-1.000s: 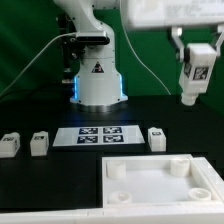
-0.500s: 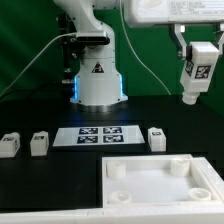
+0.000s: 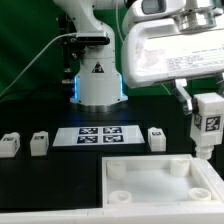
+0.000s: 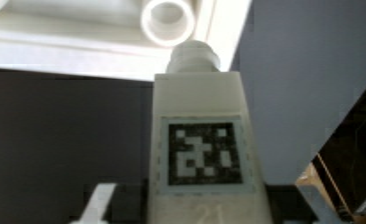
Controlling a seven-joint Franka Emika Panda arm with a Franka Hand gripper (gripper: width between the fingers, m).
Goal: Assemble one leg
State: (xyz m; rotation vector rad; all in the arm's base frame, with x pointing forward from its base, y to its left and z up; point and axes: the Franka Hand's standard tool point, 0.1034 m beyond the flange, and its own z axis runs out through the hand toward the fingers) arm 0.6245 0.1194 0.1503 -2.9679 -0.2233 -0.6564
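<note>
My gripper (image 3: 204,108) is shut on a white leg (image 3: 207,126) with a black-and-white tag, held upright at the exterior view's right, just above the far right corner of the large white square panel (image 3: 150,180). In the wrist view the held leg (image 4: 201,130) fills the middle, its rounded tip pointing toward a round corner hole (image 4: 167,14) of the panel. Three more legs lie on the black table: two at the exterior view's left (image 3: 10,145) (image 3: 39,143) and one beside the marker board (image 3: 156,138).
The marker board (image 3: 98,135) lies flat in front of the robot's white base (image 3: 98,80). The panel has raised corner sockets, such as the near left one (image 3: 117,194). A green backdrop stands behind.
The arm has swung down and toward the camera, carrying the leg from high at the right down to just above the panel's far right corner.
</note>
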